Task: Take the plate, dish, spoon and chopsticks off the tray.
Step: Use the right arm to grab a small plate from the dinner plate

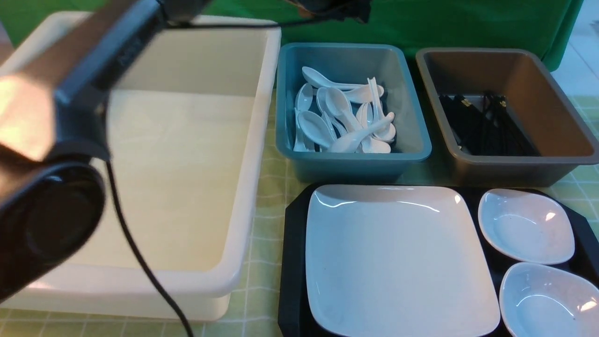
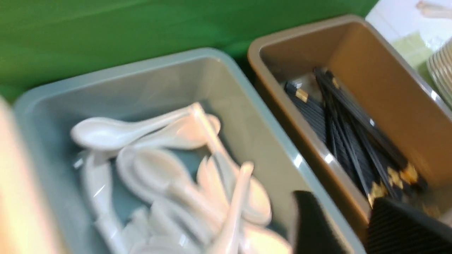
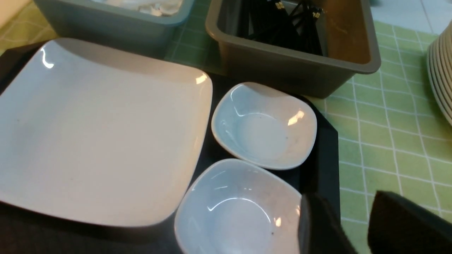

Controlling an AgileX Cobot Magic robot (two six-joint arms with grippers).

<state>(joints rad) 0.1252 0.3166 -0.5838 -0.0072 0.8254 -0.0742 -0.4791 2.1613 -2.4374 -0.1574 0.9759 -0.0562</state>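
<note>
Front: the plate (image 1: 398, 257) lies on the tray (image 1: 292, 262), near right. It looks glossy, stiff, probably slippery and breakable, so I'd grip its rim.

Left wrist: my left claw (image 2: 353, 225) is spread and empty by the teal tub (image 2: 141, 67) of spoons (image 2: 166, 169). The brown-grey tub (image 2: 388, 70) holds chopsticks (image 2: 353, 134).

Right wrist: my right claw (image 3: 353, 225) is spread and empty near two small dishes (image 3: 265, 127).

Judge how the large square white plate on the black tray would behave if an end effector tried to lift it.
The plate looks glossy, with sharp highlights, so it is probably slippery. It lies flat and low on the tray, so its rim likely offers little to grip. It seems rigid and ceramic-like, perhaps chippable.
</note>
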